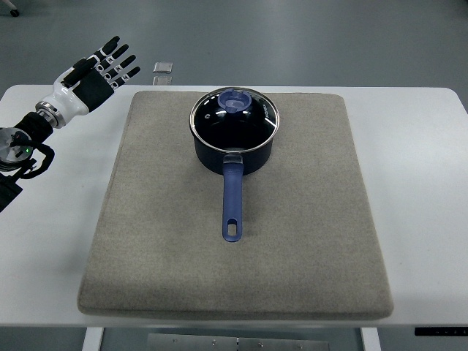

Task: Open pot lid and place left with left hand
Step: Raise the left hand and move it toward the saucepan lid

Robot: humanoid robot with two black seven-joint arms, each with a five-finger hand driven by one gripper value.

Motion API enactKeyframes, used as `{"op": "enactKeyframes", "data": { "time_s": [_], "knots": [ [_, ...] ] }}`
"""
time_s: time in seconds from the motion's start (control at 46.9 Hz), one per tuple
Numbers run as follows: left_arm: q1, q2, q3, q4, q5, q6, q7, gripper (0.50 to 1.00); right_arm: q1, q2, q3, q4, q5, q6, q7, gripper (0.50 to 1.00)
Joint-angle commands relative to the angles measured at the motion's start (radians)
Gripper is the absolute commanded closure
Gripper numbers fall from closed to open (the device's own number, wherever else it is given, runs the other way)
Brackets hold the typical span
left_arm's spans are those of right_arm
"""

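Note:
A dark blue saucepan (232, 155) stands on the grey mat (307, 219), its long blue handle (232, 205) pointing toward the near edge. A glass lid (219, 121) with a blue knob (236, 102) rests shut on the pot. My left hand (110, 64) hovers at the upper left, past the table's far left corner, well left of the pot. Its fingers are spread and hold nothing. The right arm does not show.
The mat lies on a white table (424, 183). A small silvery object (163, 69) sits on the floor beyond the table's far edge, right of my left hand. Bare table shows left of the mat (66, 234).

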Motion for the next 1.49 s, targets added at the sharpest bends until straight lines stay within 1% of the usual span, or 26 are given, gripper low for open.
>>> {"op": "enactKeyframes", "data": {
  "time_s": [0.0, 0.299, 0.469, 0.661, 0.768, 0.853, 1.024, 1.216, 1.301, 1.472],
  "knots": [
    [0.0, -0.003, 0.0, 0.004, 0.0, 0.0, 0.0, 0.51, 0.0, 0.0, 0.0, 0.0, 0.0, 0.0, 0.0, 0.583],
    [-0.012, -0.002, 0.008, -0.01, 0.0, 0.0, 0.0, 0.508, 0.0, 0.0, 0.0, 0.0, 0.0, 0.0, 0.0, 0.583],
    [-0.02, -0.002, 0.011, 0.002, 0.002, -0.004, -0.001, 0.508, 0.0, 0.0, 0.0, 0.0, 0.0, 0.0, 0.0, 0.583],
    [-0.038, -0.002, 0.019, 0.042, 0.031, -0.017, -0.038, 0.508, 0.0, 0.0, 0.0, 0.0, 0.0, 0.0, 0.0, 0.583],
    [-0.075, -0.002, 0.019, 0.073, 0.228, -0.018, -0.041, 0.51, 0.0, 0.0, 0.0, 0.0, 0.0, 0.0, 0.0, 0.583],
    [-0.105, -0.003, 0.011, 0.067, 0.417, -0.017, -0.049, 0.51, 0.0, 0.0, 0.0, 0.0, 0.0, 0.0, 0.0, 0.583],
    [-0.147, 0.01, 0.019, 0.051, 0.626, -0.017, -0.123, 0.51, 0.0, 0.0, 0.0, 0.0, 0.0, 0.0, 0.0, 0.583],
    [-0.214, 0.032, 0.019, 0.019, 0.886, -0.017, -0.167, 0.51, 0.0, 0.0, 0.0, 0.0, 0.0, 0.0, 0.0, 0.583],
    [-0.23, 0.033, 0.019, -0.019, 0.994, -0.015, -0.167, 0.51, 0.0, 0.0, 0.0, 0.0, 0.0, 0.0, 0.0, 0.583],
    [-0.248, 0.055, 0.02, -0.134, 1.224, -0.009, -0.17, 0.51, 0.0, 0.0, 0.0, 0.0, 0.0, 0.0, 0.0, 0.583]
  ]
}}
